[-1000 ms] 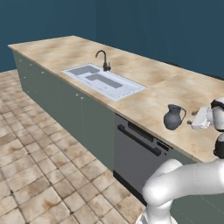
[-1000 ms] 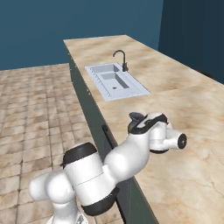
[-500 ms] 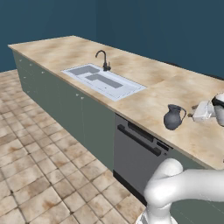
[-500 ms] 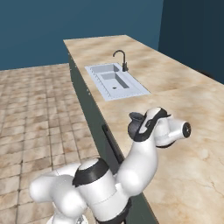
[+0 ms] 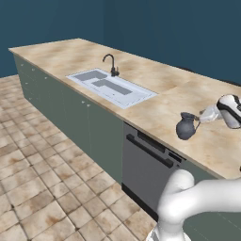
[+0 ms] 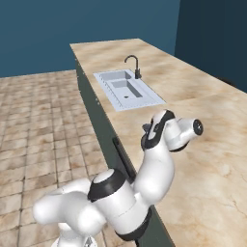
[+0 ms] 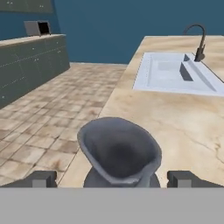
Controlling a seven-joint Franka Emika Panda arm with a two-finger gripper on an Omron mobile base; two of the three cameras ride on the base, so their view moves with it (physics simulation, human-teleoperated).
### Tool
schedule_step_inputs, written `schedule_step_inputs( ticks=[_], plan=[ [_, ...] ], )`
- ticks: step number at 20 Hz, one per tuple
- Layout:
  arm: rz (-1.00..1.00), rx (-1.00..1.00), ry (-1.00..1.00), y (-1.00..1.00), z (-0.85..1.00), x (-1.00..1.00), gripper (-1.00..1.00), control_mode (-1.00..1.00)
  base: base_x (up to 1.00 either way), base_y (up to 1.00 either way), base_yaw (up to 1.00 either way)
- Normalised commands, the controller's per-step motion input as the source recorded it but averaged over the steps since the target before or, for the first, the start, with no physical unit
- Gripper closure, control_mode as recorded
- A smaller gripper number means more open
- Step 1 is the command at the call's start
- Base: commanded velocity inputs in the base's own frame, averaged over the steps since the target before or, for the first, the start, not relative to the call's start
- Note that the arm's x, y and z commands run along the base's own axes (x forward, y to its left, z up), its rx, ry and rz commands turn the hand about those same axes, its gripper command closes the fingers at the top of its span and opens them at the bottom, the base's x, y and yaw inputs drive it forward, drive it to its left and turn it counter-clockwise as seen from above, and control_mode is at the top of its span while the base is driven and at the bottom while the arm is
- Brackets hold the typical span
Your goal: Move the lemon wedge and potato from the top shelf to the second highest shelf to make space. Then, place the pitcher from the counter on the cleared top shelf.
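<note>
So we've got the pitcher [image 5: 186, 127] standing upright on the counter [image 5: 155, 80], close to the near edge and right above the dark dishwasher front [image 5: 149, 162] set into the grey-green cabinets. In the left base view the gripper [image 5: 205, 115] sits just to the right of the pitcher, about level with its neck, coming in from the side with the white wrist behind it. From the hand view we're looking forward and down at a slant into the pitcher's flared rim [image 7: 119, 151], and the two dark fingertips [image 7: 40, 179] stand wide apart, one on each side of the vessel, with clear gaps to the rim on both sides, so nothing is clamped; we can't tell whether anything touches lower down on the belly. In the right base view the arm's elbow and wrist cover most of the pitcher, and we only catch a bit of its dark rim [image 6: 146, 128] poking out on the left of the wrist. Farther along the counter to the left there's the pale sink [image 5: 112, 87] with a black curved faucet [image 5: 112, 64] on its far side, well apart from the pitcher. Floor is brownish tile [image 5: 42, 169], walls behind are dark blue. In the hand view a second run of grey-green cabinets [image 7: 30, 65] shows across the floor, far left.
</note>
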Motion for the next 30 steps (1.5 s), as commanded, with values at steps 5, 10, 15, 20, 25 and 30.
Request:
schedule_step_inputs(
  ticks=[5, 10, 15, 20, 25, 30],
  plan=[
    [0.0, 0.0, 0.03, -0.03, -0.01, 0.53, -1.0, -1.0, 0.0, 0.0, 0.0],
    [0.01, 0.0, 0.02, -0.11, -0.09, 0.38, -1.0, -1.0, 0.0, 0.0, 0.0],
    [0.05, 0.0, 0.0, -0.29, -0.03, 0.09, -1.0, -1.0, 0.0, 0.0, 0.0],
    [0.13, 0.0, 0.0, -0.2, 0.0, -0.01, -1.0, -1.0, 0.0, 0.0, 0.0],
    [0.15, 0.0, 0.02, 0.0, -0.03, -0.09, -1.0, -1.0, 0.0, 0.0, 0.0],
    [0.11, 0.0, 0.01, 0.0, -0.35, -0.01, -1.0, -1.0, 0.0, 0.0, 0.0]
  ],
)
